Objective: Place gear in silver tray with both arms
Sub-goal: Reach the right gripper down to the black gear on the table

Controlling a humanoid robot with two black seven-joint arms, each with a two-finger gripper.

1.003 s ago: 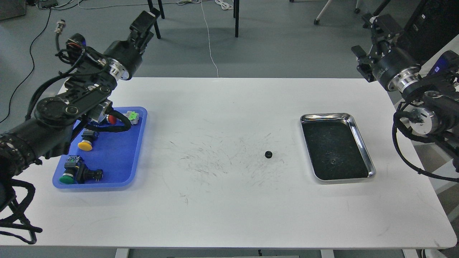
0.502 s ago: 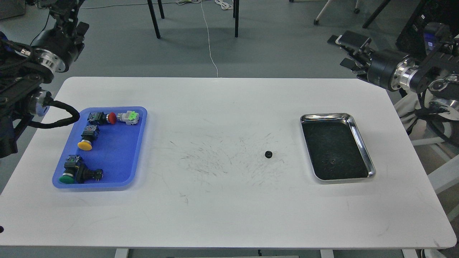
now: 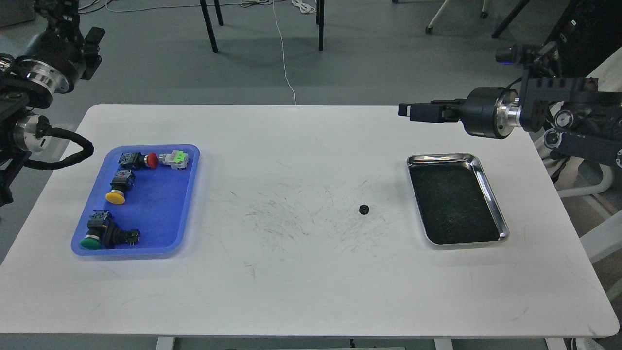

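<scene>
A small black gear [image 3: 364, 209] lies flat on the white table, right of centre. The silver tray [image 3: 487, 187] sits a short way to its right, and nothing shows on its dark scuffed floor. My right gripper [image 3: 407, 111] points left above the table's back edge, behind the tray and well above the gear; its fingers overlap side-on, so their gap is not readable. My left gripper [image 3: 62, 12] is raised at the top left corner, off the table and partly cut by the view's edge. Neither gripper holds anything that I can see.
A blue plastic tray [image 3: 160, 214] at the left holds red, yellow and green push-button switches. The table [image 3: 311, 291] is scuffed around the middle. Chair legs and cables stand on the floor beyond the back edge.
The right arm swung in over the table's back right and its gripper turned to point left. The left arm pulled back from above the blue tray to the far left corner. The gear stayed put.
</scene>
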